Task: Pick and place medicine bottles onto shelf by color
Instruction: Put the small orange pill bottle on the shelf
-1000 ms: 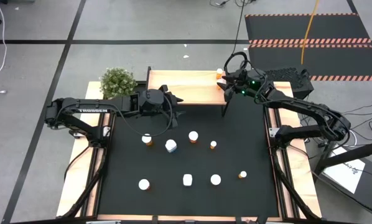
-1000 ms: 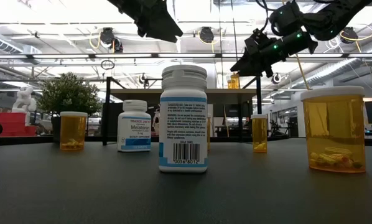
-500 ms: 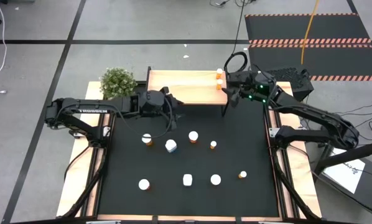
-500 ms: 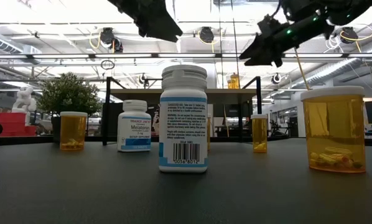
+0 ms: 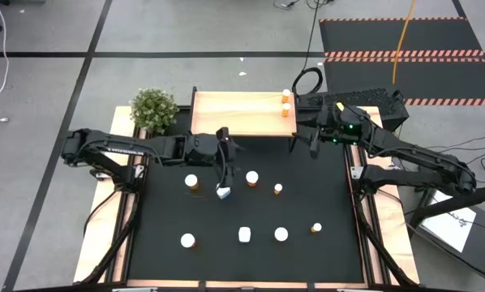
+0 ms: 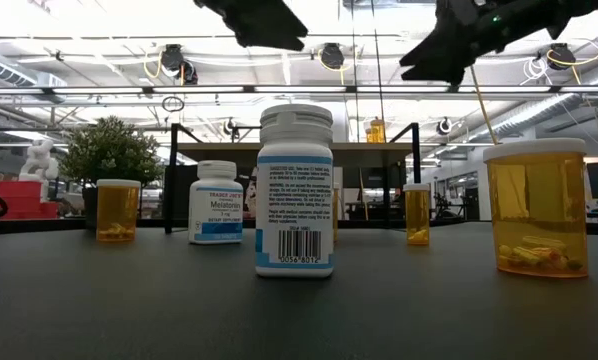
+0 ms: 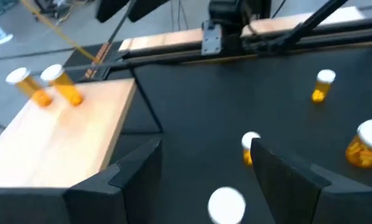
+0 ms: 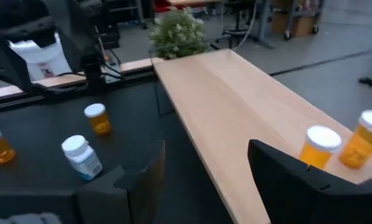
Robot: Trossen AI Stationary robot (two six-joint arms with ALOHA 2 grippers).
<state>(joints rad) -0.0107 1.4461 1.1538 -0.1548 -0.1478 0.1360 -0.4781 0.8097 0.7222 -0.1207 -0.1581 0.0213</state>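
Flanking shelf (image 5: 242, 113) front edge, empty-jawed grippers

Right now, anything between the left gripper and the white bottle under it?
Nothing visible. In the high view the left gripper hangs open just above the white bottle, partly covering it. Nearest neighbours, an orange bottle and a white-capped bottle, stand off to either side.

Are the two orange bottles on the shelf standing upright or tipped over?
Upright. In the right wrist view both orange bottles stand on the shelf with white caps on top.
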